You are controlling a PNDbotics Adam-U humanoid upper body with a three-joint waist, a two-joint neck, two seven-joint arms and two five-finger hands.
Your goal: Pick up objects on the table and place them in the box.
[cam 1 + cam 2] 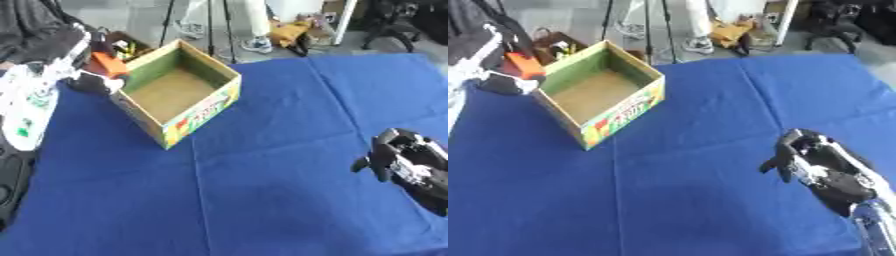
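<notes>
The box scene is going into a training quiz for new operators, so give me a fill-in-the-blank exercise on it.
1. The cardboard box stands on a cloth coloured ____.
2. Inside, the box is ____.
3. The left robot hand, at the box's left wall, holds an object coloured ____.
4. The right robot hand, holding nothing, hovers near the view's ____ edge.

Missing words: blue; empty; orange; right
</notes>
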